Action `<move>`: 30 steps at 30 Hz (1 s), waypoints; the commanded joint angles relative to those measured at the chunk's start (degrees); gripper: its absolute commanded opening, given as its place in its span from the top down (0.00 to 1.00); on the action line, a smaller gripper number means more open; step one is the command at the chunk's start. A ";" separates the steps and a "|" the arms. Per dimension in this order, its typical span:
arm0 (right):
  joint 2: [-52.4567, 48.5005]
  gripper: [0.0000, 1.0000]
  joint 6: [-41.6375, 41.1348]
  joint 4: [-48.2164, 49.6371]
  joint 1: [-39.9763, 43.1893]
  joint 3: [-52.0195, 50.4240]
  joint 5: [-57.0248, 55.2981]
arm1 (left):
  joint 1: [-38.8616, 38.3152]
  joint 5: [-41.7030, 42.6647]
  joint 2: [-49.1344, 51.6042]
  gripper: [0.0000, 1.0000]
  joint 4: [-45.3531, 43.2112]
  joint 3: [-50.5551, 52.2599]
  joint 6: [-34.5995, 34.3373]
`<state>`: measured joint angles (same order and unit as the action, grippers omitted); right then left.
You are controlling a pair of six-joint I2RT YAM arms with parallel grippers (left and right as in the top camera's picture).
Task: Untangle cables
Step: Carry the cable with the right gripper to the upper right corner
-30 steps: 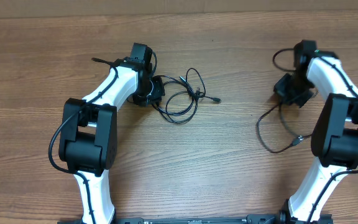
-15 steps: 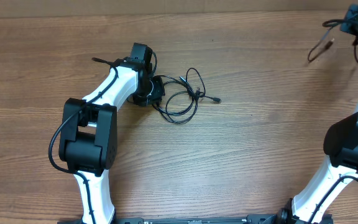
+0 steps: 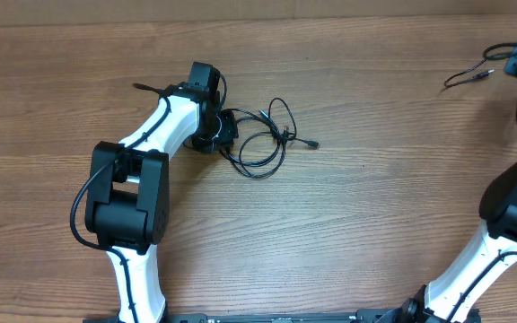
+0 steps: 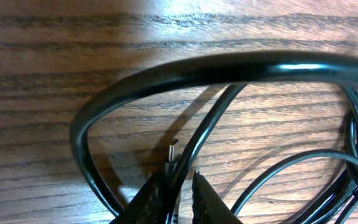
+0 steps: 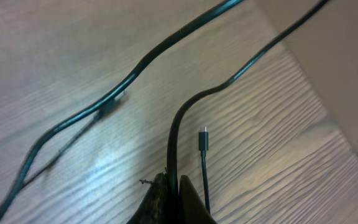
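Observation:
A tangle of thin black cables [image 3: 260, 151] lies left of centre on the table, with one small plug end [image 3: 312, 144] sticking out to the right. My left gripper [image 3: 219, 131] is at the tangle's left edge. In the left wrist view it [image 4: 176, 177] is part open around one thin strand [image 4: 194, 140], beside a small plug [image 4: 172, 152] and under a thick loop [image 4: 229, 65]. My right gripper [image 3: 515, 63] is at the far right back corner, shut [image 5: 174, 179] on a separate cable [image 5: 173, 134]. That cable trails left [image 3: 467, 78], and its plug end [image 5: 202, 138] hangs free.
The wooden table [image 3: 375, 224] ends at a tan back edge [image 3: 240, 9]. In the right wrist view a tan wall [image 5: 347, 56] runs close to the right of the gripper. Both white arms rise from the near edge, the left one [image 3: 133, 193] and the right one [image 3: 510, 215].
My right arm has swung from the middle right of the table to the far right back corner, carrying its cable away with it. The left arm and the tangle have not moved.

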<state>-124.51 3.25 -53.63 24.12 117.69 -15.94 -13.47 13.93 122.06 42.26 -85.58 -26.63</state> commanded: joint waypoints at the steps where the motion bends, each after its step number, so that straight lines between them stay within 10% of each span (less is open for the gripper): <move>1: -1.75 0.94 0.26 -0.02 0.39 -2.23 0.59 | 0.04 -0.55 2.34 0.81 -0.28 0.24 0.48; 6: -3.91 0.89 0.22 -1.92 0.37 -2.45 0.63 | -0.04 -0.57 2.34 0.81 -0.31 0.24 0.48; 12: -3.93 0.32 0.02 -2.08 0.37 -2.62 0.63 | -0.04 -0.59 2.34 0.81 -0.33 0.24 0.48; 17: -3.93 0.03 0.00 -2.47 0.37 -2.62 0.63 | -0.04 -0.61 2.34 0.80 -0.35 0.24 0.48; 24: -1.25 0.01 -3.67 -2.01 -0.72 1.31 5.68 | -0.04 -0.81 2.34 0.78 -0.55 0.24 0.48; 30: -1.01 0.41 -3.67 0.76 -2.38 1.55 14.47 | -0.04 -0.81 2.34 0.77 -0.66 0.24 0.48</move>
<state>-127.46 0.10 -53.69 22.41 117.43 -6.09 -13.47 14.33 122.06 41.93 -85.58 -26.65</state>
